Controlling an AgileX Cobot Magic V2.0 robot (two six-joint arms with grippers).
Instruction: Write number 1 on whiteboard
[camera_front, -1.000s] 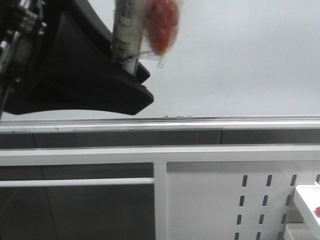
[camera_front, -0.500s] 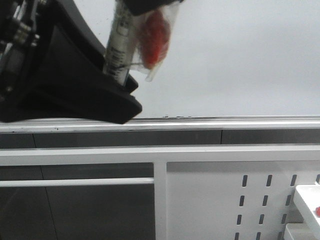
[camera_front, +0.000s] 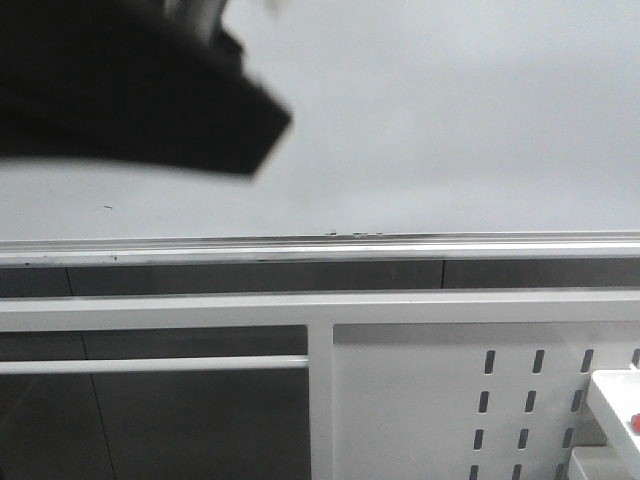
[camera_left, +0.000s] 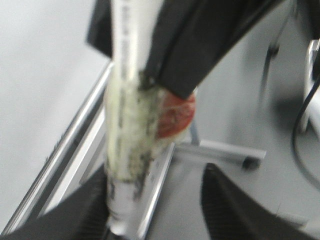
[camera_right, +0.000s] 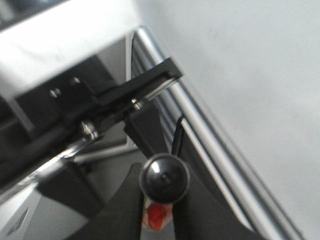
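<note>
Right gripper (camera_right: 161, 200): closed on the marker (camera_right: 164, 176), whose round dark end shows between the two fingers. In the left wrist view its black fingers (camera_left: 200, 45) press on the marker's barrel.
Left gripper (camera_left: 155, 215): fingers spread wide and clamping nothing. The marker's lower end lies just beside one finger; whether they touch cannot be told.
Marker: a pale, smudged tube, steeply upright in the left wrist view, blurred.
Red piece (camera_left: 175, 115): a rounded red lump against the marker's side, wrapped in something clear. It shows just beside the marker's dark end in the right wrist view.
Whiteboard (camera_front: 450, 120): a pale grey panel that fills the upper part of the front view, behind a blurred arm part. It also lies alongside the marker in both wrist views.
Rail (camera_front: 400, 245): a silver strip along the whiteboard's lower edge, with a few dark specks on it near the middle.
Speck (camera_front: 107, 207): a tiny dark mark low on the whiteboard, towards the left.
Black mass (camera_front: 130, 90): a blurred arm part in front of the whiteboard's upper left corner. Which arm it is cannot be told from that view.
Frame (camera_front: 320, 310): white bars below the rail.
Slotted panel (camera_front: 420, 400): white, at lower right within the frame.
Tray (camera_front: 612, 400): white, at the far right edge, with a small red bit (camera_front: 634, 424) on it.
</note>
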